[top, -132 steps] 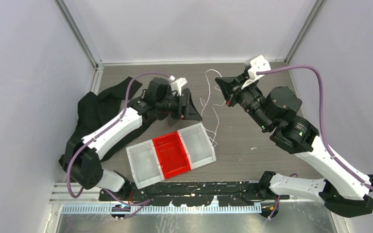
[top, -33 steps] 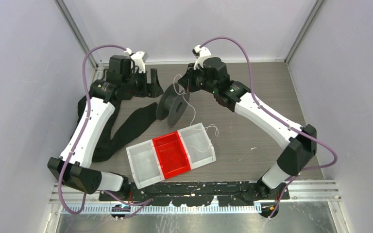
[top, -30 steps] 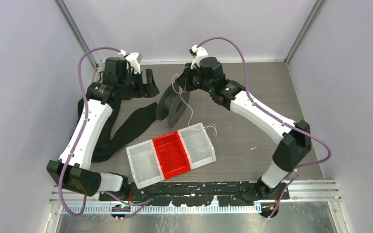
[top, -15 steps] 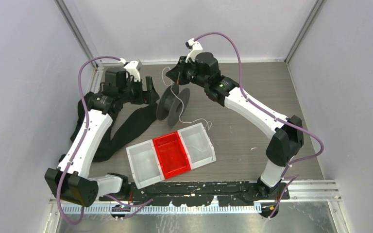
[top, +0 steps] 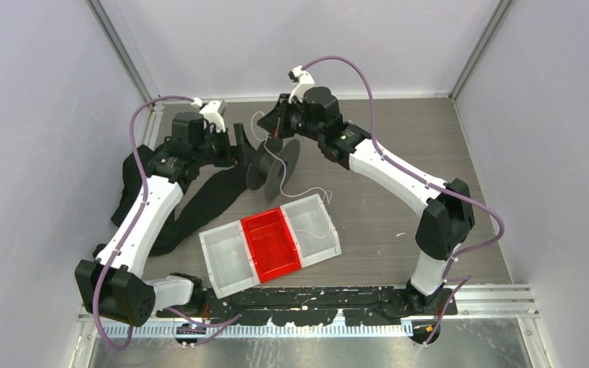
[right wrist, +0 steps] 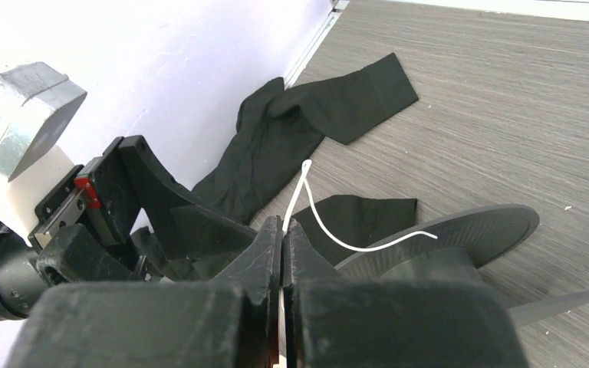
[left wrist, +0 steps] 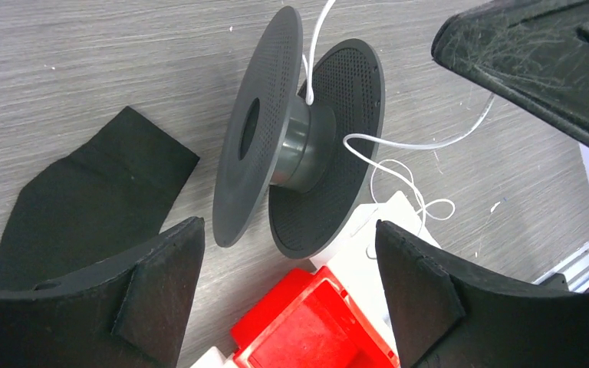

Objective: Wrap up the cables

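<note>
A dark grey spool [top: 272, 163] stands on its rims at the table's middle; it also shows in the left wrist view [left wrist: 299, 146]. A thin white cable [top: 280, 165] runs from my right gripper over the spool hub and trails to a loose end [top: 318, 193] by the tray. My right gripper [top: 274, 129] is shut on the cable [right wrist: 299, 192] just above and behind the spool [right wrist: 460, 245]. My left gripper [top: 239, 146] is open and empty just left of the spool, its fingers [left wrist: 161, 284] wide apart.
A tray with white compartments and a red one [top: 270, 241] lies in front of the spool. A black fabric strap [top: 199, 201] lies at the left by the wall, also in the right wrist view [right wrist: 307, 123].
My right gripper has carried the cable from the right over to above the spool and a little leftward. My left gripper has moved back in toward the spool's left side.
</note>
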{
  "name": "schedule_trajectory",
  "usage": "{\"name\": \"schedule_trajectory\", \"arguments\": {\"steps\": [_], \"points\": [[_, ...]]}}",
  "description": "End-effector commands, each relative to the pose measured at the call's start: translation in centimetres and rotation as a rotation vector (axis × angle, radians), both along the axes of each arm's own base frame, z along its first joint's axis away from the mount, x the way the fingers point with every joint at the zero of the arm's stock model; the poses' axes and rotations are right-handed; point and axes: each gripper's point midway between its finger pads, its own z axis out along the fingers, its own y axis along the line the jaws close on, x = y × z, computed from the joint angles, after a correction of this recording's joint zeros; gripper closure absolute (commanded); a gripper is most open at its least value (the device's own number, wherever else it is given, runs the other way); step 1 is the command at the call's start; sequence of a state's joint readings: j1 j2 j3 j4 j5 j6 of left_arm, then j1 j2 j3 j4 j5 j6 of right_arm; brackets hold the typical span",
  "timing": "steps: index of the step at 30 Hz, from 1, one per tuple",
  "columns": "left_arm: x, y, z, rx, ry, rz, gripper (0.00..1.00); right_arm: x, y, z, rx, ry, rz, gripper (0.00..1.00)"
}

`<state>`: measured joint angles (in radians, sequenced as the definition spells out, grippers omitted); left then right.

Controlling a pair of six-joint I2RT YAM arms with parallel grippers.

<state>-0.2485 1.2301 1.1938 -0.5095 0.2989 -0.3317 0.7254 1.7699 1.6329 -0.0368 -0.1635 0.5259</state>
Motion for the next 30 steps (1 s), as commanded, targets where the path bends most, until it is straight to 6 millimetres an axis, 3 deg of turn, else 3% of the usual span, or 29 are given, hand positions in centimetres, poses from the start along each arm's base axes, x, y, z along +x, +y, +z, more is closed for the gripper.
{"name": "schedule_trajectory", "arguments": {"steps": [1,23,30], "points": [[1.1,-0.9,2.4,-0.076,-0.096,-0.003,0.18,-0.6,0.3,1.8,0.065,-0.027,0.017,0.99],[3.1,-1.1,-1.2,-0.105,-0.108,0.046,0.24,-1.8,0.6,0.6,0.081,0.031,0.055,1.00],[2.9,-1.1,-1.4,-0.105,-0.109,0.039,0.26,-0.9,-0.4,0.8,0.173,0.170,0.055,0.99]]}}
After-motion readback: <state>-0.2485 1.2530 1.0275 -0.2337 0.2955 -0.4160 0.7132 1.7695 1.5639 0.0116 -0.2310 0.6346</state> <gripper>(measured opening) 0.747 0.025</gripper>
